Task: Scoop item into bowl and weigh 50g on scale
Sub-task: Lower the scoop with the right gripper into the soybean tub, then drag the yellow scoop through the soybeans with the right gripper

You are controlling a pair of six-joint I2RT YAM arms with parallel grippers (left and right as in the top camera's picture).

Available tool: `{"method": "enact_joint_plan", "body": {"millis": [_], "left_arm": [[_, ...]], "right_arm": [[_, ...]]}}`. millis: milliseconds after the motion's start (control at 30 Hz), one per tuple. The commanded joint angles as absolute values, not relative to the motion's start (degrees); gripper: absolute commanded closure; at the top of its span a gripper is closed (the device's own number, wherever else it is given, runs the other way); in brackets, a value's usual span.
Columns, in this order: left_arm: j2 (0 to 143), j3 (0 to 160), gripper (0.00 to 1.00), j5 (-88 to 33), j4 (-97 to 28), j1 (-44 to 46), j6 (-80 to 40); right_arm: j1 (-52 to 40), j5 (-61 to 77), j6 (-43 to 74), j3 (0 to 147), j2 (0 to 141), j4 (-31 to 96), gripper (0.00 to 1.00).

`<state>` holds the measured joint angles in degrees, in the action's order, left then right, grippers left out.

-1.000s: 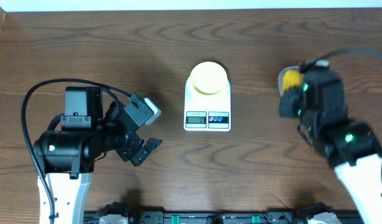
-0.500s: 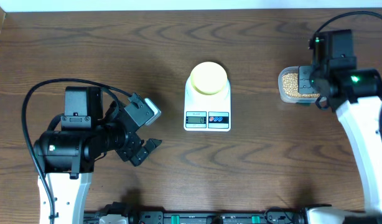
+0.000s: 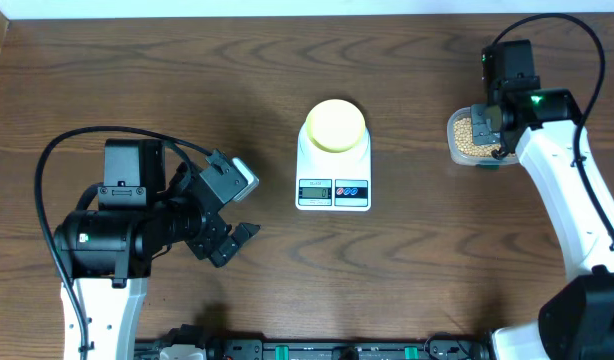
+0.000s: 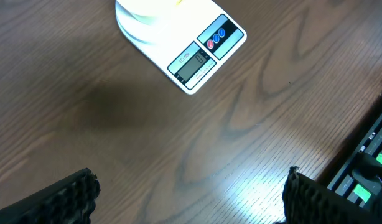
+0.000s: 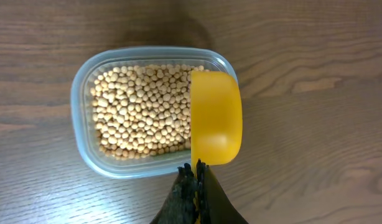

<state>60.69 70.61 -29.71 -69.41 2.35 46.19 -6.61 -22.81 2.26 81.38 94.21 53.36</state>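
While the left gripper gapes over the wooden table, the right gripper clamps a scoop.

Dark brown wood-grain tabletop. Two items sit directly on it. White rectangular digital scale near centre, display end toward 6 o'clock. Clear rounded-rectangular plastic tub at 3 o'clock of the scale, well apart, holding small tan beans.

Clear plastic tub on dark wooden table, bright yellow scoop over one end of it
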Motion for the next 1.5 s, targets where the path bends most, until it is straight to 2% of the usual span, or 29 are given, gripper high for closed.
{"method": "enact_joint_plan", "body": {"millis": [0, 300, 1167, 1467], "left_arm": [[60.6, 70.7, 0.04, -30.5, -69.6, 2.2, 46.7], [60.6, 70.7, 0.04, -30.5, -69.5, 2.2, 46.7], [60.6, 70.7, 0.04, -30.5, -69.5, 2.2, 46.7], [60.6, 70.7, 0.04, -30.5, -69.6, 2.2, 46.7]], "right_arm": [[-6.5, -24.9, 1.4, 81.7, 96.3, 53.2, 0.99], [-6.0, -24.7, 3.5, 81.7, 101.9, 50.5, 0.99], [-2.4, -20.7, 0.6, 79.9, 104.1, 49.5, 0.99], [-2.2, -11.2, 0.1, 79.9, 104.7, 49.4, 0.99]]}}
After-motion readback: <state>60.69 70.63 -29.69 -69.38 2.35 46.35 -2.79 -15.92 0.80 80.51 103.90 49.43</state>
